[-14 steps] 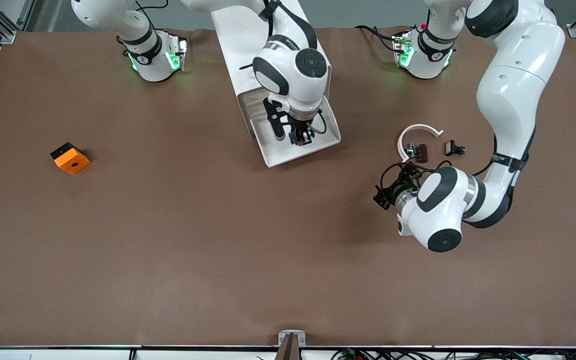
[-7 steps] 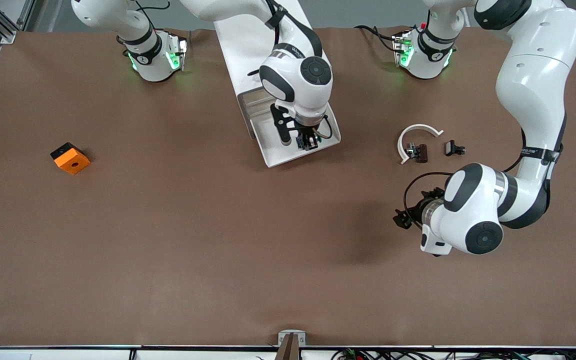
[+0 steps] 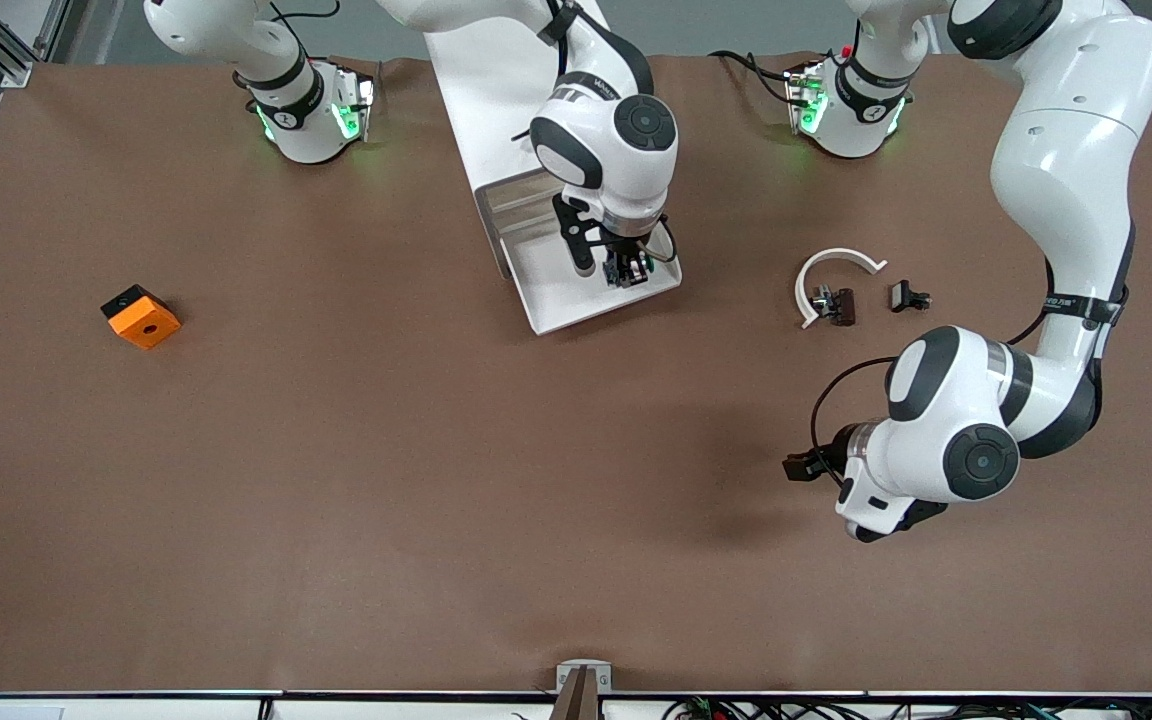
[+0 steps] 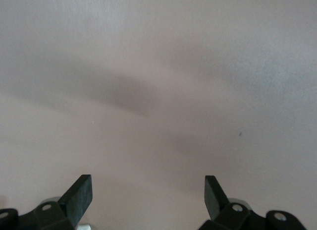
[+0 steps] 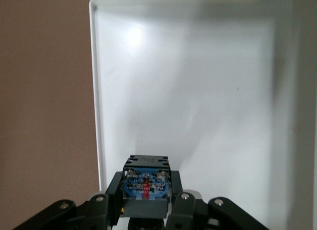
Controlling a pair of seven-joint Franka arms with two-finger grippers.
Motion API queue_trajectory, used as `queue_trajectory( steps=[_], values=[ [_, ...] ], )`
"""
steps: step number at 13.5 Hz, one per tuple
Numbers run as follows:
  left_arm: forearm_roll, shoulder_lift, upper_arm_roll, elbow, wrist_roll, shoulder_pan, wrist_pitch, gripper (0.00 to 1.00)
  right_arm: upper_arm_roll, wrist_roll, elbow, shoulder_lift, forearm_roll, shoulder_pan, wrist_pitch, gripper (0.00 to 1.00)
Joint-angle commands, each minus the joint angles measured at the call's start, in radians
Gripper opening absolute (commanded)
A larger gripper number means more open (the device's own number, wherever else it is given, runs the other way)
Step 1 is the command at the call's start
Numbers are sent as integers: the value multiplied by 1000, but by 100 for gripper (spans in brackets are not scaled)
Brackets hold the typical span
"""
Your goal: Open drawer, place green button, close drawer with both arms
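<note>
Since a second ago the right gripper (image 3: 628, 272) has carried the button (image 5: 146, 183) from the middle of the open drawer (image 3: 576, 305) toward the corner of that drawer nearest the left arm's end of the counter (image 3: 436, 500). Meanwhile the left gripper (image 3: 804, 468) has drawn away from the drawer and from the small parts beside the white ring (image 3: 833, 268), and now hangs over bare counter nearer the front camera than the ring.

The right jaws are closed tight on the button, pinching its dark blocky body from two sides, with the blue underside and its terminals facing the wrist camera. The button hangs well above the white floor of the drawer, inside its rim. The left jaws stand wide apart with nothing between them, and that arm is still moving.

The button looks small, light and rigid, a hard plastic block that should not deform under the pinch. Its flat body sides are the sensible place to hold it; the round cap would likely roll or slip. Being so light, it may bounce or skid on the smooth drawer floor if let go from height, so a low release seems wise.

An orange cube (image 3: 141, 317) sits well apart from the drawer, toward the right arm's end.
</note>
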Motion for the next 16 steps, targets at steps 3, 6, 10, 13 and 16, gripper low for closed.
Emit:
queue_trajectory(
  steps=[3, 6, 10, 13, 16],
  values=[
    [56, -16, -7, -3, 100, 7, 25, 100, -7, 57, 22, 33, 11, 25, -5, 0],
    [59, -53, -7, -8, 213, 32, 25, 100, -7, 59, 22, 40, 15, 30, -8, 0],
    [61, -115, -7, -38, 306, 72, 25, 100, -5, -15, 24, 36, 33, 11, -19, 100],
    [59, -171, -10, -93, 358, 111, 26, 100, -2, -134, 120, 34, 66, -34, -170, 100],
    [45, -182, -16, -98, 322, 102, 26, 100, -7, -327, 215, 11, 123, -105, -331, 100]
  ],
)
